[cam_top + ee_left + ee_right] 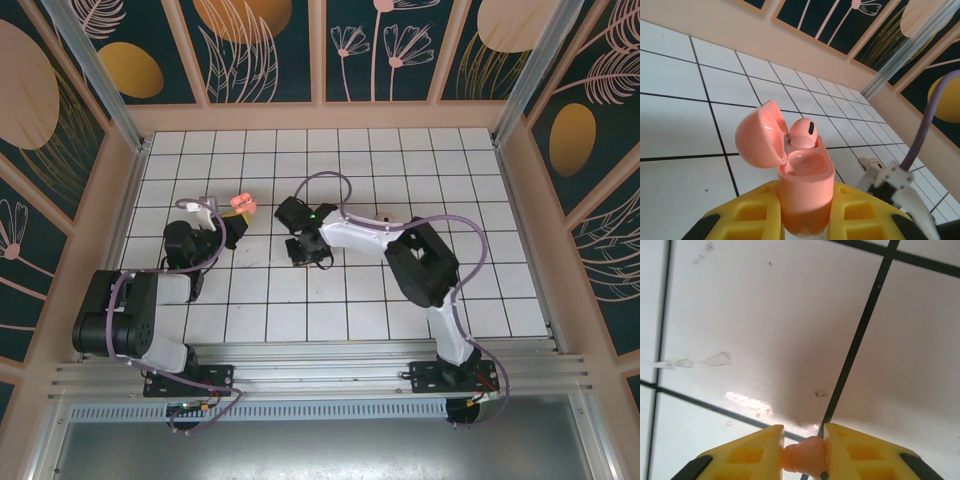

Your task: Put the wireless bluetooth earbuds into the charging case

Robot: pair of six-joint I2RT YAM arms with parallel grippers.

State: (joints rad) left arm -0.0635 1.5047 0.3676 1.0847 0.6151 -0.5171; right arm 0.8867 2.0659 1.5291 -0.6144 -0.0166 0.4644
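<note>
Left end effector [807, 212] is seen clamped on the charging case [805, 185], whose coral body is gripped low down between the yellow fingers [750, 215] and held upright above the white tiled table [675, 100]. The lid [762, 135] of the case is swung open to one side, and a seated earbud [802, 134], also coral, is lodged in one socket with its rounded head standing above the rim; whether it is pressed fully home cannot be told. The socket next to it appears glossy and unfilled. The right end effector [803, 442] is closed on a loose earbud [802, 460] of the same coral colour, which is pinched between the two yellow fingertips with the jaws drawn almost together. It is pointed down at the table close to a dark grout line, and whether the bud is touching the tile cannot be told. In the top view, the right end effector is placed to the right of the charging case and nearer the arm bases, apart from it. The task is judged partly done: one bud is in the case and a second is gripped but not yet brought over. The loose earbud has yet to be carried to the case, lined up with the free socket and pressed in.
</note>
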